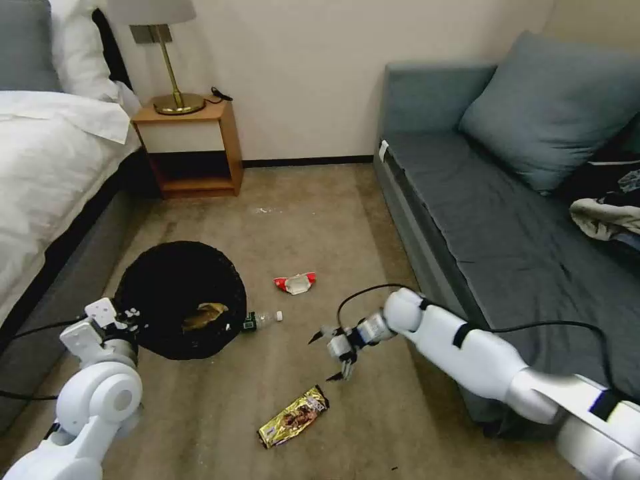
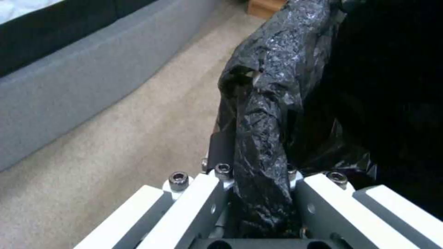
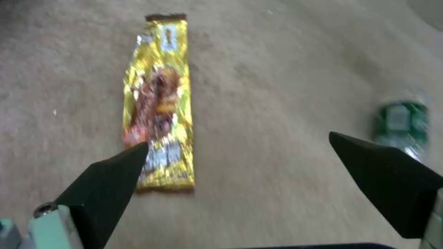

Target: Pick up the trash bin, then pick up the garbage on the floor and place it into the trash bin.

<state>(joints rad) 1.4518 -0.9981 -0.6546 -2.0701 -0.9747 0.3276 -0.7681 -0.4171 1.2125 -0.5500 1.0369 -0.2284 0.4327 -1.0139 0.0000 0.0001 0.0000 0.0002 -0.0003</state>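
Note:
The trash bin [image 1: 175, 287], lined with a black bag [image 2: 272, 103], is at the lower left beside the bed. My left gripper [image 1: 122, 319] [image 2: 261, 193] is shut on its bagged rim. A tan paper scrap [image 1: 203, 315] lies inside the bin. On the carpet, a clear green-labelled bottle [image 1: 262, 320] [image 3: 400, 119] touches the bin's right side, and a red-and-white packet [image 1: 295, 283] lies further back. A gold-brown snack wrapper [image 1: 293, 417] [image 3: 159, 100] lies nearest to me. My right gripper [image 1: 323, 359] [image 3: 240, 145] hangs open above the carpet between the wrapper and the bottle, holding nothing.
A bed [image 1: 47, 167] runs along the left, with a wooden nightstand [image 1: 190, 143] and a lamp [image 1: 170, 60] at the wall. A grey sofa [image 1: 507, 240] lines the right side, carrying a cushion [image 1: 553, 107] and a heap of clothes [image 1: 610, 200]. Open carpet lies between.

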